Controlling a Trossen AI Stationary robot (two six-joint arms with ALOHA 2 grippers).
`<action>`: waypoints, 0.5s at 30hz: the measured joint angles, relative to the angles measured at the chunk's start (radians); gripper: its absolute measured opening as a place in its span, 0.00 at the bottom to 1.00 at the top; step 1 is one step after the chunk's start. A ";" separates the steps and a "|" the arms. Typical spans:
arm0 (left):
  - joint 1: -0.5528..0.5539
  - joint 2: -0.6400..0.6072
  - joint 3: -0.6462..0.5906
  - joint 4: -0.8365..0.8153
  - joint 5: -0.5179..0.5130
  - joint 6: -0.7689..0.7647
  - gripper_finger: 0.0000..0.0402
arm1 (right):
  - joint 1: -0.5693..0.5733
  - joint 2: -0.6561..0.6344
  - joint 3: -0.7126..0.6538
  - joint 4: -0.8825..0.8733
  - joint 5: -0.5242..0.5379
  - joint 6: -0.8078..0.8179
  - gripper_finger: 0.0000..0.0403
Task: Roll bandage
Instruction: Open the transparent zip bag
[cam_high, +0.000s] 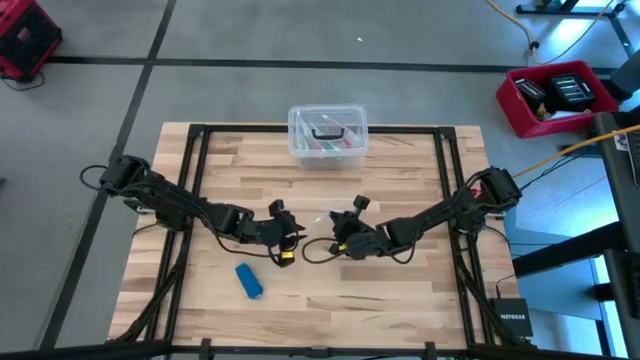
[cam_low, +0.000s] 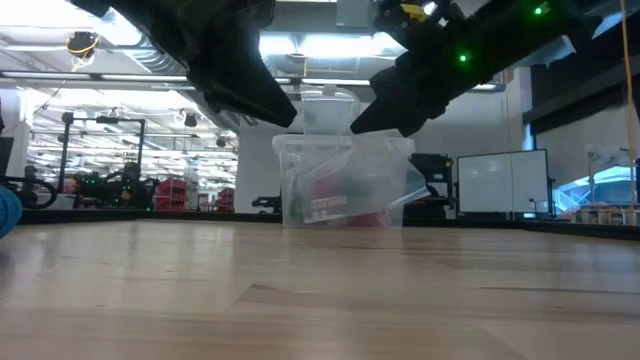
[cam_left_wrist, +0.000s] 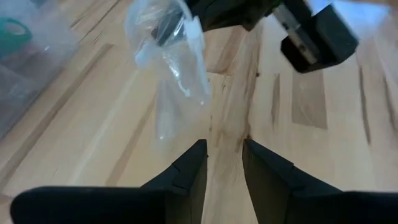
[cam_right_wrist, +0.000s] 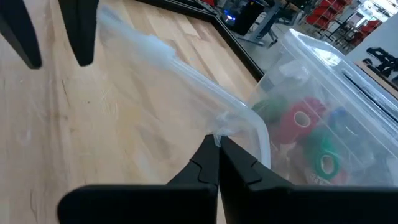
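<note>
We are in a large workshop or robotics lab. Our wooden worktop (cam_high: 400, 170) stands on a bare grey concrete floor (cam_high: 250, 30), with red bins (cam_high: 556, 98) of parts beside it. Beyond the worktop we see long ceiling strip lights (cam_low: 330, 45), rows of equipment racks (cam_low: 110, 160) and a whiteboard (cam_low: 500, 182).

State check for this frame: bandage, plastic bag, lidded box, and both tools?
bandage: rolled up, lying on the table, untouched
plastic bag: off the table, pinched at one edge
lidded box: lid on, scissors inside
right tool: shut on plastic bag
left tool: open, holding nothing
</note>
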 joint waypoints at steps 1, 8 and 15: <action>0.000 0.000 0.000 0.006 0.000 -0.004 0.24 | 0.000 0.000 0.000 0.000 -0.001 0.000 0.00; 0.000 0.000 0.000 0.038 0.000 -0.007 0.22 | 0.000 0.000 0.000 0.001 -0.004 0.000 0.00; 0.002 0.000 0.000 0.036 0.000 -0.007 0.22 | 0.000 0.000 0.000 0.000 -0.011 0.000 0.00</action>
